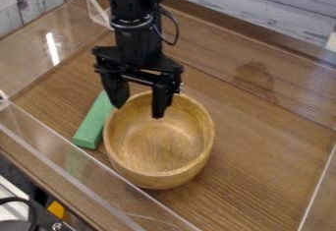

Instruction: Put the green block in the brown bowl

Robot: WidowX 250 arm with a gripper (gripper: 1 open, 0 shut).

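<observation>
The green block (pixel 93 122) lies flat on the wooden table, just left of the brown bowl (pixel 160 139) and close to its rim. My gripper (pixel 140 103) points straight down over the bowl's left back rim, open, with nothing between its black fingers. One finger (pixel 118 92) hangs near the block's far end, the other finger (pixel 163 102) over the bowl's inside. The bowl holds nothing.
A clear plastic wall (pixel 53 166) runs along the table's front and left edges. A pale plank wall (pixel 262 4) stands at the back. Bare wooden table (pixel 262 87) lies to the right of the bowl.
</observation>
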